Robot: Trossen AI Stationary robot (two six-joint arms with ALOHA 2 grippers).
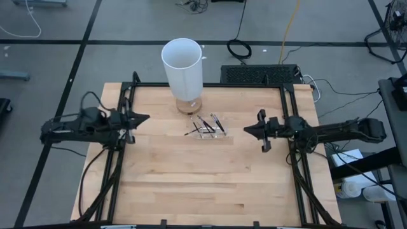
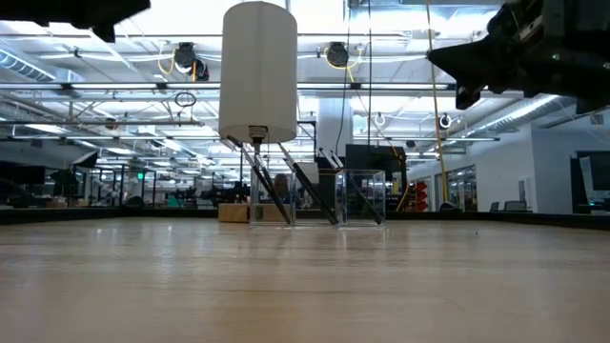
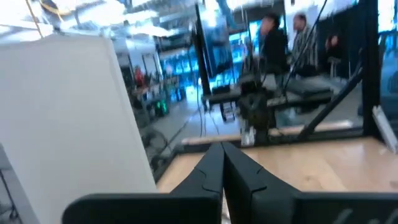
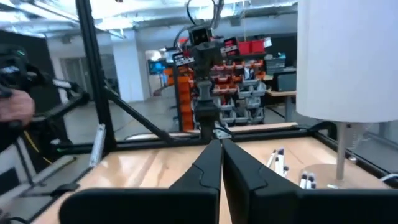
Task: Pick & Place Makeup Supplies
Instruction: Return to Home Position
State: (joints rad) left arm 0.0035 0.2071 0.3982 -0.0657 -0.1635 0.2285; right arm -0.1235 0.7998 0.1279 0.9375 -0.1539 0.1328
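- Several thin, dark makeup brushes (image 1: 205, 123) with paler tips stand in the transparent organizer (image 1: 210, 132) near the middle of your worktop (image 1: 191, 184). They lean at different slants, and their upper ends fan out past its rim.
- In the low view the organizer shows as small, boxy, clear compartments with glassy walls. The brushes cross it as straight, slanted dark lines, and you cannot tell which compartment holds which stick.
- The worktop is pale wood planking with a fine grain, bounded by a black metal frame (image 1: 289, 95).
- Just behind the organizer stands a tall white cylinder (image 1: 183, 63). It is smooth, matt and open at the top, and sits on a thin stem above a round wooden base (image 1: 189, 105). The base is just beside the organizer, but whether they touch cannot be told.
- Your left gripper (image 1: 146, 117) hangs at the worktop's left side, pointing inward, well apart from the organizer. Its wrist view shows the two dark, angular fingers (image 3: 208, 174) pressed together to a point, with nothing between them.
- Your right gripper (image 1: 247, 131) sits to the right of the organizer, near it but apart, pointing toward it. Its fingers (image 4: 205, 171) also meet in a closed wedge and hold nothing.
- A large black box with a mesh-like top lies beyond the worktop's far edge.
- Two people (image 3: 273, 37) show, blurred, in the room behind in the left wrist view.
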